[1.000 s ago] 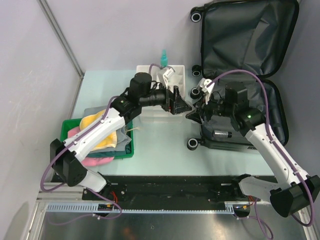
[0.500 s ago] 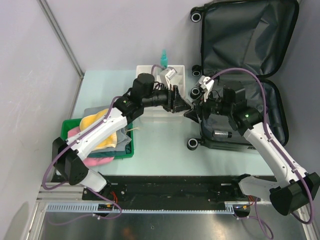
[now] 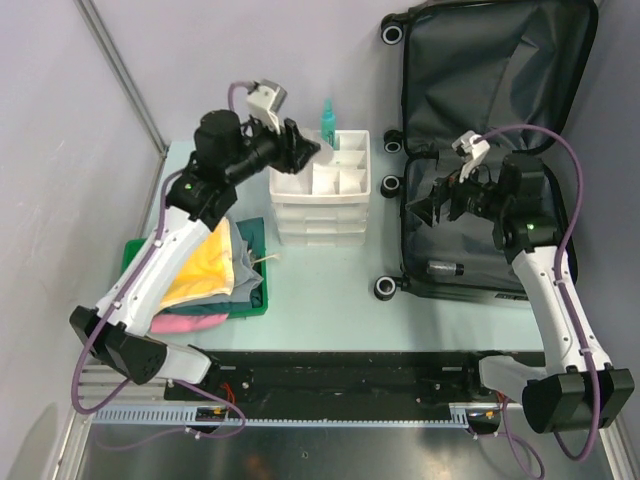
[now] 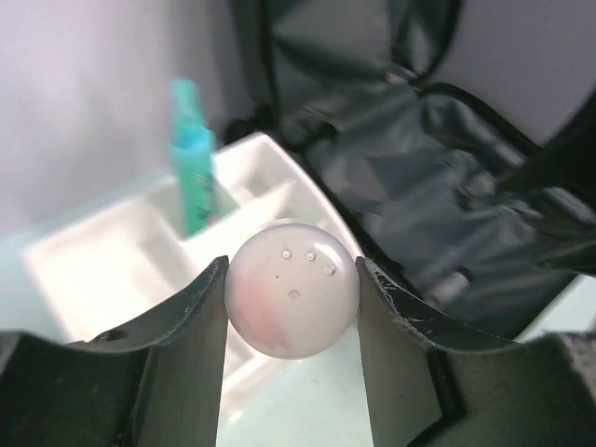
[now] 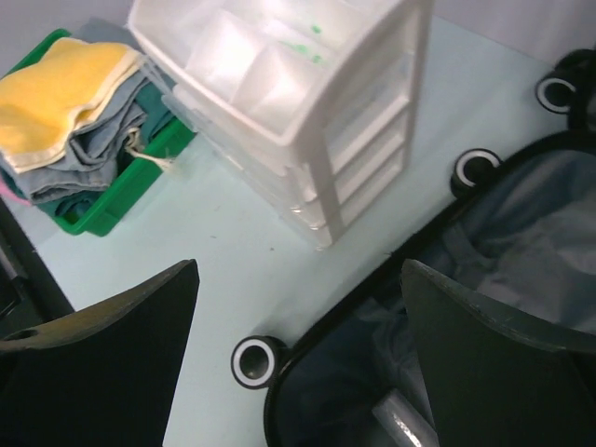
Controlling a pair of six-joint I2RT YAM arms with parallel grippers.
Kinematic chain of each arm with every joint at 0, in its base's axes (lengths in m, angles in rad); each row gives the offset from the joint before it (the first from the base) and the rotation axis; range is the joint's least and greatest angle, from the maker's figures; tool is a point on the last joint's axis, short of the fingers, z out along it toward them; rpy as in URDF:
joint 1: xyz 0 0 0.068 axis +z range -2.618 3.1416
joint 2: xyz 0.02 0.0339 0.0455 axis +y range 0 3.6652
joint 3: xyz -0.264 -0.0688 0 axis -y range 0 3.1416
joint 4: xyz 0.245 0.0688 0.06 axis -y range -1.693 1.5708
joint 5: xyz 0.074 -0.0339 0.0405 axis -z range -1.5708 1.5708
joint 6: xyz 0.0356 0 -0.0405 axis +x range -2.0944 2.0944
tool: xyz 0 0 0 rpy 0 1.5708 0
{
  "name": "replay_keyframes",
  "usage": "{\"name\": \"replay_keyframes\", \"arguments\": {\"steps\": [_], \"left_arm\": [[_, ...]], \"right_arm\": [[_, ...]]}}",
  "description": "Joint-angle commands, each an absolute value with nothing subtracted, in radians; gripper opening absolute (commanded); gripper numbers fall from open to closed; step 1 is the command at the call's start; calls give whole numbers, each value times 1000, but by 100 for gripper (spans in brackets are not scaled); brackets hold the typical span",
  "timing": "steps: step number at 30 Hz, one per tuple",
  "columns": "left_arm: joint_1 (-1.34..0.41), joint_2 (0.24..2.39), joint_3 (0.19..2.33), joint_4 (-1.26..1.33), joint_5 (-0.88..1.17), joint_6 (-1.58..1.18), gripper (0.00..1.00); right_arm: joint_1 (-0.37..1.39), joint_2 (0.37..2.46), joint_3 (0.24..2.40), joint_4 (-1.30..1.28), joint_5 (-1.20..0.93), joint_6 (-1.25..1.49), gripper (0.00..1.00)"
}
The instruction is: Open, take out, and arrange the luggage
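Luggage (image 3: 490, 130) lies open at the right of the surface (image 3: 320, 275), grey lining up. I see the left gripper (image 3: 300, 148) pinching a pale round ball (image 4: 292, 300) above the white drawer box (image 3: 320, 195); right gripper (image 3: 425, 203) spread, empty, over the luggage's near half

Luggage (image 3: 490, 80) lining: dark grey, plain. Wheels (image 3: 387, 288): black with white rings. Drawer box (image 3: 320, 205): white. Bottle (image 3: 327, 117): teal. Tray (image 3: 257, 303): green. Cloths (image 3: 205, 265): yellow, grey and pink. Ball (image 4: 292, 301): pale pinkish white. Table (image 3: 330, 280): pale mint.

Narrow gap between drawers (image 3: 320, 195) and luggage (image 3: 495, 90)
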State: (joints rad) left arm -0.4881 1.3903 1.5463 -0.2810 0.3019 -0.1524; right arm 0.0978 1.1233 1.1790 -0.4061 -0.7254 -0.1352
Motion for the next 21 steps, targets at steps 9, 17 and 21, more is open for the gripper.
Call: {"name": "replay_keyframes", "arguments": {"steps": [9, 17, 21], "left_arm": [[-408, 1534, 1758, -397, 57, 158, 1], [-407, 1635, 1801, -408, 66, 169, 1], [-407, 1677, 1828, -422, 61, 175, 6]], "right_arm": [[-58, 1146, 1201, -543, -680, -163, 98], [-104, 1186, 1221, -591, -609, -141, 100], [-149, 1206, 1229, -655, -641, -236, 100]]}}
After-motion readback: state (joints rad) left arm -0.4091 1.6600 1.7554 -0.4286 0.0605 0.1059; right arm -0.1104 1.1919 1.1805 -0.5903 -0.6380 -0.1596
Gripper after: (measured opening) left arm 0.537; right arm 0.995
